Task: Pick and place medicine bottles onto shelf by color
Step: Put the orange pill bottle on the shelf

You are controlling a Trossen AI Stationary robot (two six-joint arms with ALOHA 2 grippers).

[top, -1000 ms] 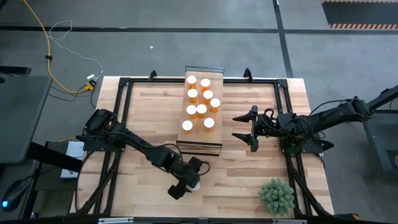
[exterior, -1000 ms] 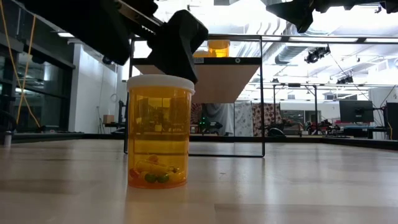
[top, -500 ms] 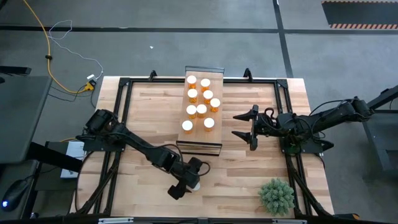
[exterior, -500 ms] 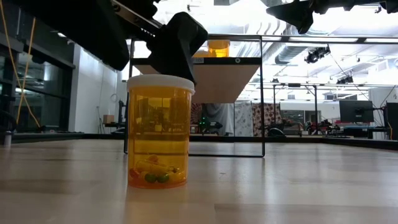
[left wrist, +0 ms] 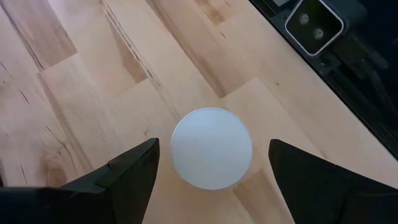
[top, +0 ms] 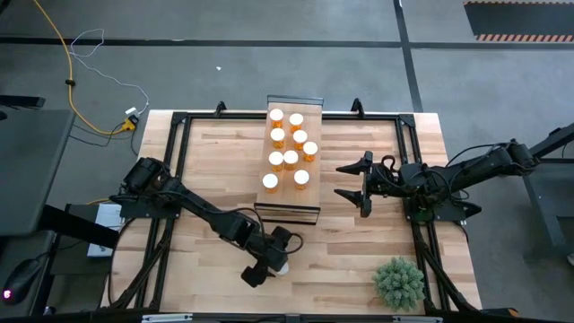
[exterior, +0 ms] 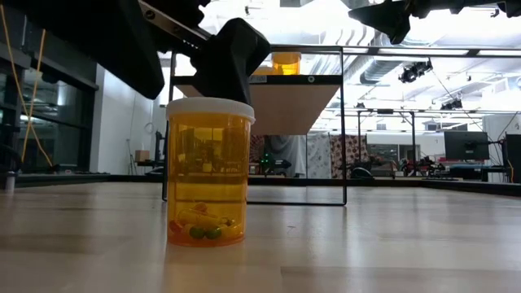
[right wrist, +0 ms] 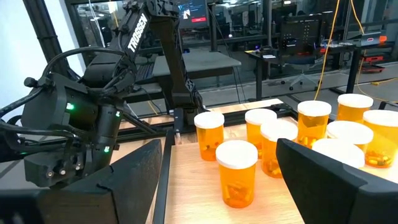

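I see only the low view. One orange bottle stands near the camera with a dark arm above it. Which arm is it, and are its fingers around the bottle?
Observer: It is the left arm. Its left gripper hangs over the lone bottle, open, one finger on each side of the white cap, not touching it.
Operator: How many bottles are already on the shelf?
Observer: Nine stand on the shelf, seen from above, all with white caps.
Operator: Where is the other arm?
Observer: The right gripper waits open just right of the shelf, facing the bottles.
Operator: Is anything else on the table?
Observer: A small green plant sits near the front right corner.
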